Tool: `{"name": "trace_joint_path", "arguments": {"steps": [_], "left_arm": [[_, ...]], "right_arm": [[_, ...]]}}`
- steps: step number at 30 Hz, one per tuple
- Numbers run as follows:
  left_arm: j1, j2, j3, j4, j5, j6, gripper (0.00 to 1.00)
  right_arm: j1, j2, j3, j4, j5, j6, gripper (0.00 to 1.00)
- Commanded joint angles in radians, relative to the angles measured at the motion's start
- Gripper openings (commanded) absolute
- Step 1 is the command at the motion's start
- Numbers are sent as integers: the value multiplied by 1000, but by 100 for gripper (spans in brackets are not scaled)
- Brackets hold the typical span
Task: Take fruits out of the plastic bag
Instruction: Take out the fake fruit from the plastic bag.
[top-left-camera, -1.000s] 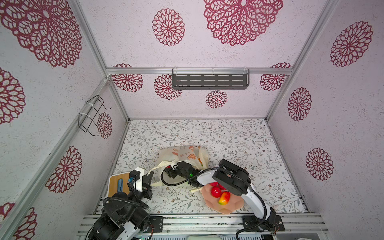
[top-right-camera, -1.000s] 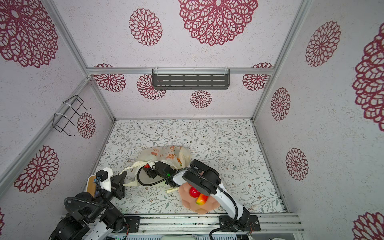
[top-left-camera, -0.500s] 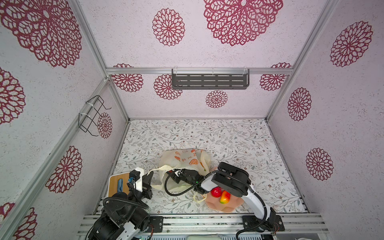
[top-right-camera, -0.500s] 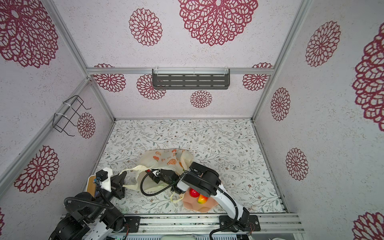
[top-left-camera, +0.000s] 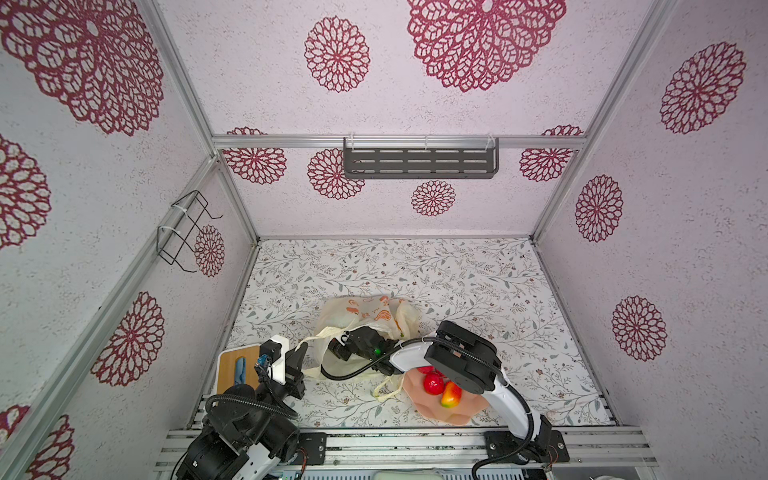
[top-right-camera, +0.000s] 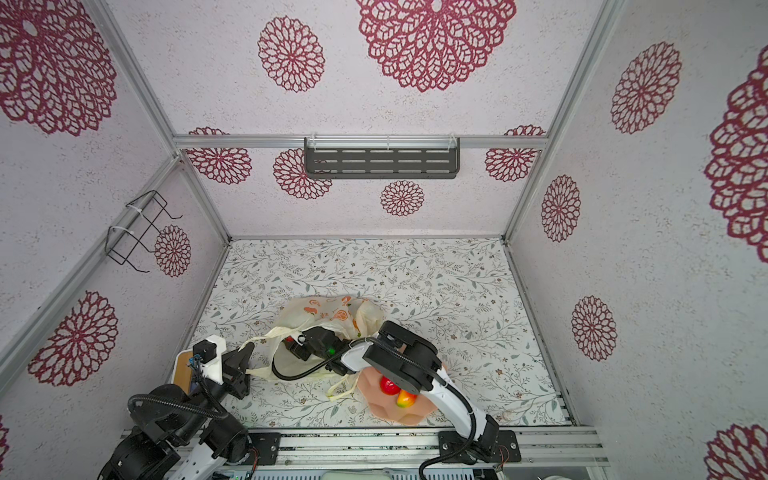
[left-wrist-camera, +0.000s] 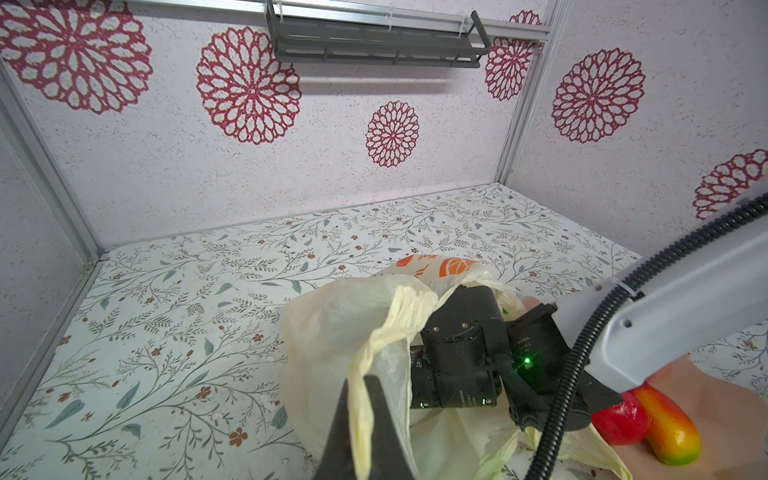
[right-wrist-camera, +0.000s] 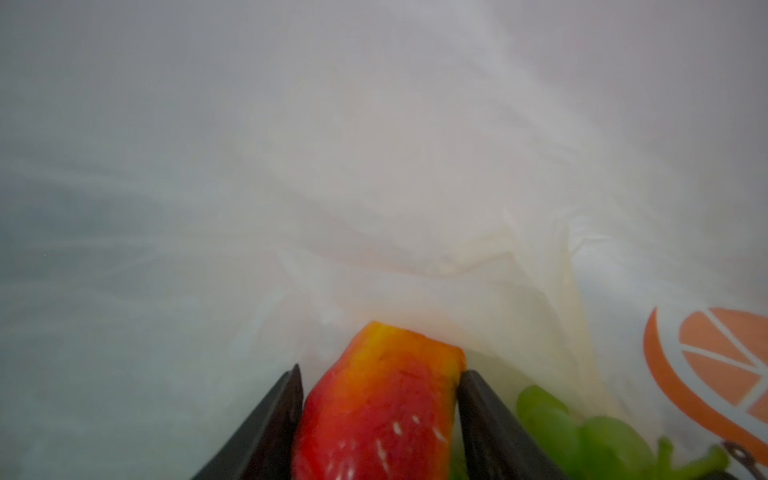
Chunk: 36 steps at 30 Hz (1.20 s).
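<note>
Right wrist view, entry 1: right gripper (right-wrist-camera: 379, 370). The jaws pinch a red-yellow mango (right-wrist-camera: 374, 411), with one dark finger against each flank and the yellow tip protruding past them. A green grape bunch (right-wrist-camera: 582, 436) lies just beside the mango. Both are inside the plastic bag (right-wrist-camera: 415, 199), whose pale, blurred film fills the view. An orange print (right-wrist-camera: 715, 365) shows on its wall.

Entry 2: left gripper (left-wrist-camera: 359, 380). The jaws are pressed together on a loop handle (left-wrist-camera: 395, 320), and the twisted cream strip runs from between them up to the bag's mouth. The right arm's wrist is sunk in that mouth.

Entry 3: in both top views the bag lies crumpled on the table (top-left-camera: 415, 270), in the half nearer the arm bases and left of centre. A second handle (top-left-camera: 385, 390) trails loose toward the near edge.

Entry 4: pink bowl (top-left-camera: 457, 417), at the near edge just right of the bag and partly under the right arm. It holds a bowl mango (top-left-camera: 451, 395) touching what looks to be a red apple (top-left-camera: 432, 383).

Entry 5: wooden board (top-left-camera: 227, 368), at the near left corner.
</note>
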Motion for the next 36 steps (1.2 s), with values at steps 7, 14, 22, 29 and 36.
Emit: {"name": "trace_joint_path", "arguments": {"steps": [7,14,22,29,36], "left_arm": [[-6,-13,7,7,-16,10,0],[11,-14,10,2,-67,0,0],[38,-14,7,5,-114,-13,0],[92,-14,11,2,-163,-28,0],[136,-14,12,-3,-196,-43,0]], "right_arm": [[-20,41,74,-320,23,97,47],[-22,-76,17,-249,-102,124,36],[-20,-228,-121,-63,-247,179,35],[-20,-290,-117,-141,-242,214,35],[-22,-357,-163,-172,-245,192,35]]}}
